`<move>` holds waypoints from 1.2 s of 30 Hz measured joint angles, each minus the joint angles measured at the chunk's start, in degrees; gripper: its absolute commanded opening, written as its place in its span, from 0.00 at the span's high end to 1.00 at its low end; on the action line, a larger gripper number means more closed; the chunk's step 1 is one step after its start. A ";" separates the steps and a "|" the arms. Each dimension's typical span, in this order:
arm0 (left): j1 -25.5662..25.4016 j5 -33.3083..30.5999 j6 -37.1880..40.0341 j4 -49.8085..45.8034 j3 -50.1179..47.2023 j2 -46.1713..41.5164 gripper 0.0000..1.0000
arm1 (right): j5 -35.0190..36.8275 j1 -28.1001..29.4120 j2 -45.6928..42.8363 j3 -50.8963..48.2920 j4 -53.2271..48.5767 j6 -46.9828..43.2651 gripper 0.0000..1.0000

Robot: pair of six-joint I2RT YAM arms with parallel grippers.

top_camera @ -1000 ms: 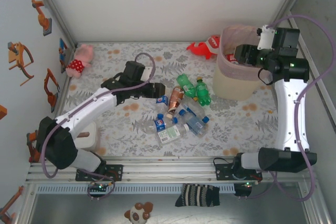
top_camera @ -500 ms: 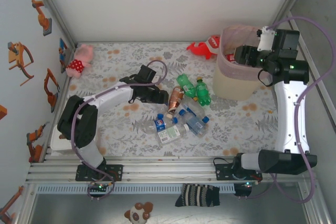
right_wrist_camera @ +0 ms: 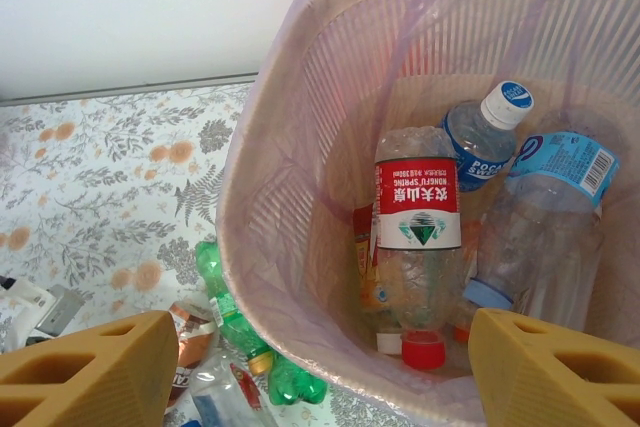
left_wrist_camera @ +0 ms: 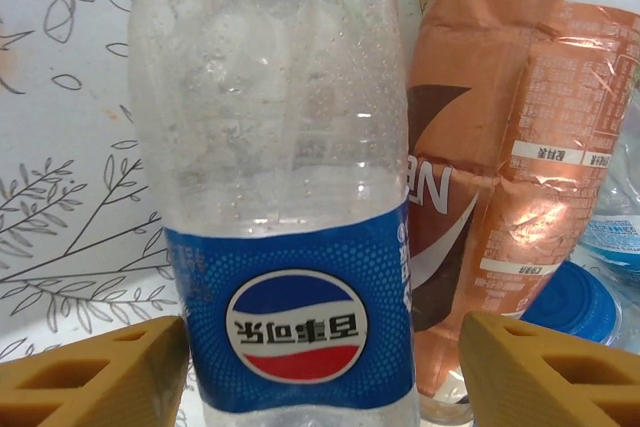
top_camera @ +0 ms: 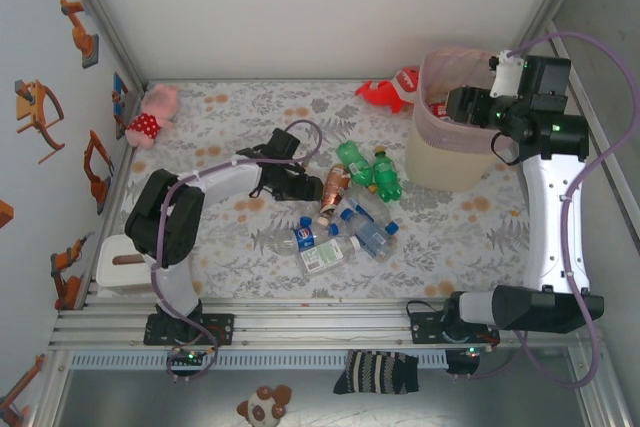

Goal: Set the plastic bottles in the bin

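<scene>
Left of the bin [top_camera: 440,162], loose plastic bottles [top_camera: 345,232] lie heaped on the flowered table [top_camera: 470,242], the left gripper [top_camera: 312,187] unclenched astride a clear blue-labelled bottle [left_wrist_camera: 290,247] beside a brown-labelled bottle [left_wrist_camera: 500,177], while farther back the right gripper [top_camera: 452,105] hangs released and empty over the bin's mouth, with dropped bottles [right_wrist_camera: 418,237] inside.

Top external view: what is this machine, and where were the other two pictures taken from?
Two robot arms are bolted at the table's near edge; the top view looks down on them. The other two pictures come from wrist cameras. Loose plastic bottles lie mid-table, with a pink plush and red toy at the back. The left hand is open around a clear Pepsi bottle, not gripping it. The right hand, open and empty, hangs over the bin, which holds bottles.
</scene>
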 measured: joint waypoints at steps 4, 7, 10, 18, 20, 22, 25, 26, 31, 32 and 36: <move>0.09 0.63 -0.17 0.17 0.00 0.76 0.34 | -0.24 0.00 0.00 0.00 0.00 0.02 0.25; 0.13 0.70 -0.28 0.22 0.02 1.27 0.35 | -0.50 -0.02 0.00 0.00 0.00 0.00 0.25; 0.13 0.70 -0.31 0.15 0.07 1.90 0.38 | -0.66 0.00 0.00 0.00 0.02 0.02 0.25; 0.15 0.35 -0.26 -0.63 0.44 2.60 0.46 | -0.85 -0.02 0.00 0.00 0.02 0.02 0.25; 0.20 0.11 -0.28 -0.72 0.46 2.60 0.48 | -0.85 -0.02 0.00 0.00 0.04 0.02 0.25; 0.20 -0.33 -0.26 -1.05 0.46 2.36 0.48 | -0.85 -0.02 0.00 0.00 0.17 0.13 0.26; 0.48 -1.18 -0.24 -1.97 0.46 1.27 0.49 | -1.05 0.09 -0.11 0.00 0.33 0.68 0.26; 0.61 -1.44 -0.20 -2.27 0.46 0.76 0.49 | -1.09 0.17 -0.22 -0.02 0.48 0.87 0.26; 1.73 -2.60 0.37 -3.19 0.46 -5.14 0.49 | -2.32 1.20 -1.55 -0.87 1.90 2.27 0.27; 1.95 -2.62 0.63 -3.17 0.46 -6.54 0.49 | -2.71 1.51 -1.97 -1.20 2.45 2.62 0.27; 2.16 -1.81 2.05 -2.25 0.46 -12.87 0.49 | -5.05 2.69 -3.67 -3.04 5.25 4.22 0.27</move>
